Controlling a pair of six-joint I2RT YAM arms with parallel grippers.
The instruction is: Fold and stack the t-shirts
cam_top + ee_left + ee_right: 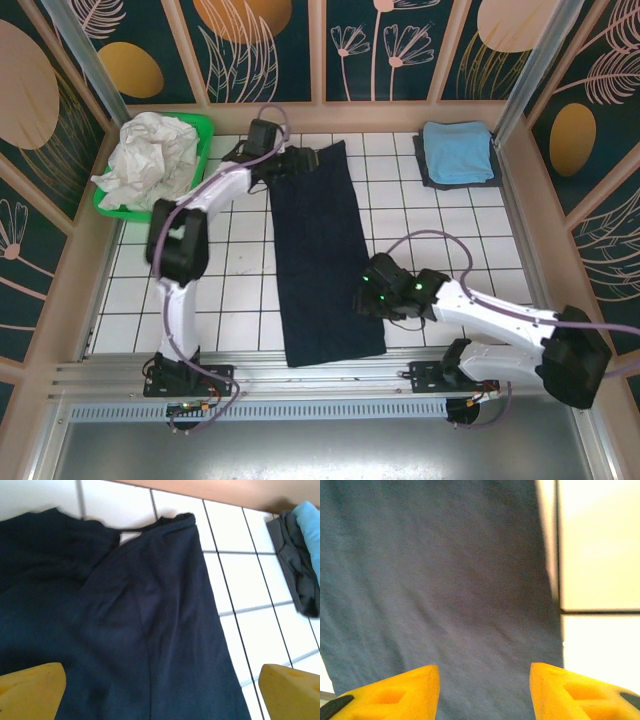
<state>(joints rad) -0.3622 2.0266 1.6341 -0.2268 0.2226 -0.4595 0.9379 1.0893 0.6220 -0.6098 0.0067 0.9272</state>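
A dark navy t-shirt (325, 262) lies flat as a long folded strip down the middle of the white tiled table (240, 290). My left gripper (292, 161) hovers over its far collar end, open, with nothing between its yellow fingers (31, 690); the collar and navy cloth (150, 610) show below them. My right gripper (372, 290) sits at the strip's near right edge, open above the navy cloth (455, 580), its fingertips (405, 690) apart. A folded light blue t-shirt (456, 150) lies on a dark folded one (295, 570) at the far right. A crumpled white t-shirt (150, 160) fills the basket.
The green plastic basket (205, 128) stands at the far left corner. Wooden walls (520, 190) close in the table on three sides. A metal rail (300, 375) runs along the near edge by the arm bases.
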